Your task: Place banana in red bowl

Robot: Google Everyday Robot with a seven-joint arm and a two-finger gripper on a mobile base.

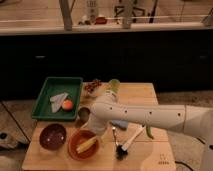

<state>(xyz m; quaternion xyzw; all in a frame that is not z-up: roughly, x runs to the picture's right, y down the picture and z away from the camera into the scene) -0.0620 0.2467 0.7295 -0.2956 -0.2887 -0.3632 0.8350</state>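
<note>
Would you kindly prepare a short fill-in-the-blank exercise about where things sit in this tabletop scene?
1. The banana lies inside the ____ bowl.
2. The round orange fruit sits in the ____ tray.
3. The maroon bowl stands to the ____ of the banana's bowl in the camera view.
4. The gripper is just above that bowl's ____ rim.

Missing words: red; green; left; right

Table (145, 92): pale wood, matt. Red bowl (75, 149) and green tray (47, 87): smooth, plastic-looking. Banana (86, 144): matt skin. Gripper (96, 133), near bowl's right rim: glossy white casing.
</note>
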